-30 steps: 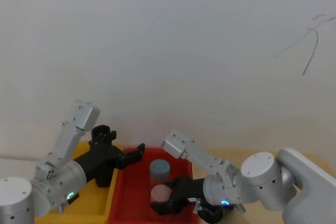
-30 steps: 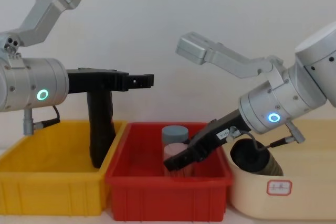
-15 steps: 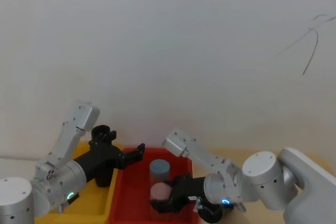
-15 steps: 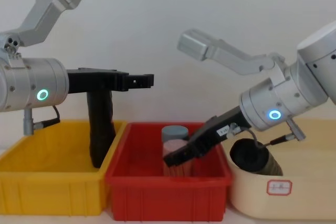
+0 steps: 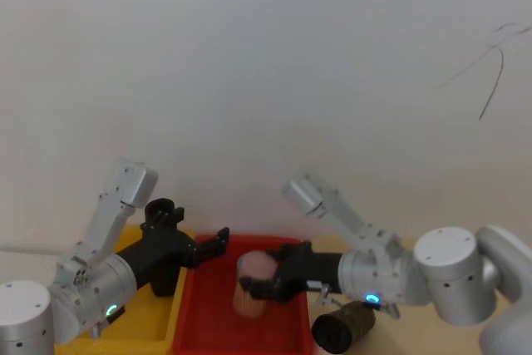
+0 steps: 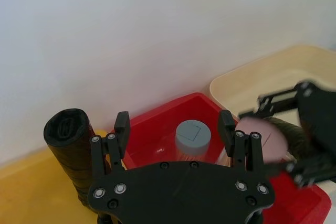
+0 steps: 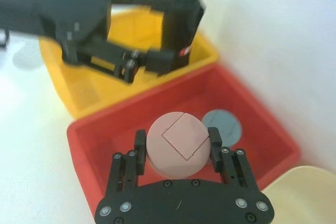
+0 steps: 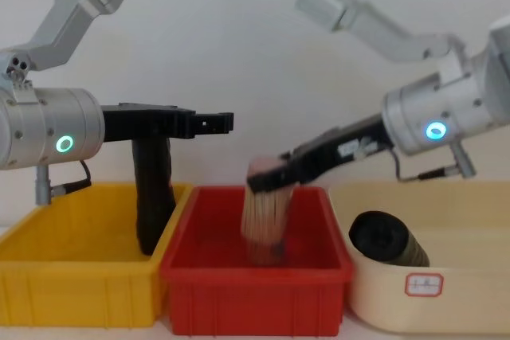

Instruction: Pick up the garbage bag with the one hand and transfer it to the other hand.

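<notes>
One pink-lidded jar clamped in right gripper | left gripper wide near garbage bag

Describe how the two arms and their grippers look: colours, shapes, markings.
Both arms are silver-grey, with thick cylindrical wrists and boxy upper links. The left gripper is black with two flat fingers behind a green glowing ring. The right gripper is black too, with a small white label, behind a blue ring; thin cables run under each wrist.
</notes>
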Tool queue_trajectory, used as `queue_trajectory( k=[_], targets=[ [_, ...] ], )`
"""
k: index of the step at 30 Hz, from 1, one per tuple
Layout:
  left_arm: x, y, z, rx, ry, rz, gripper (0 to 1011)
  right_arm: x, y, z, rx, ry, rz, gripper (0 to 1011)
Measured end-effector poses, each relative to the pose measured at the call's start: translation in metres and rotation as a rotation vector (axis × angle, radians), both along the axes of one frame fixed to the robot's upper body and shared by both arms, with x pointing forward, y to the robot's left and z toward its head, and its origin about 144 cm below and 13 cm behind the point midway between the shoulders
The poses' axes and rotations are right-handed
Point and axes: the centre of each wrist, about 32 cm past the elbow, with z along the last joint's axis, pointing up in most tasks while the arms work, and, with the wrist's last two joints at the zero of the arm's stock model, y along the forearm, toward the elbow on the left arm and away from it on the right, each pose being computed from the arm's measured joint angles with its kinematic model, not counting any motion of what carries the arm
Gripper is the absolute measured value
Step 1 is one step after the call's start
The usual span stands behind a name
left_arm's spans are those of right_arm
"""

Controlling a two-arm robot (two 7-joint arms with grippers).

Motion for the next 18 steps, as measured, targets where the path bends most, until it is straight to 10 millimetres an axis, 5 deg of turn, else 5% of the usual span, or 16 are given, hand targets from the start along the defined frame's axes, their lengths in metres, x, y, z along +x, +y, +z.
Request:
queue_trajectory(
  k=[18],
  targets=[
    [0.0, 0.0, 0.0, 0.0, 0.0, 0.0, 1000, -0.031, -0.057, 0.036, 0.211, -0.128, -0.178, 675]
  ],
)
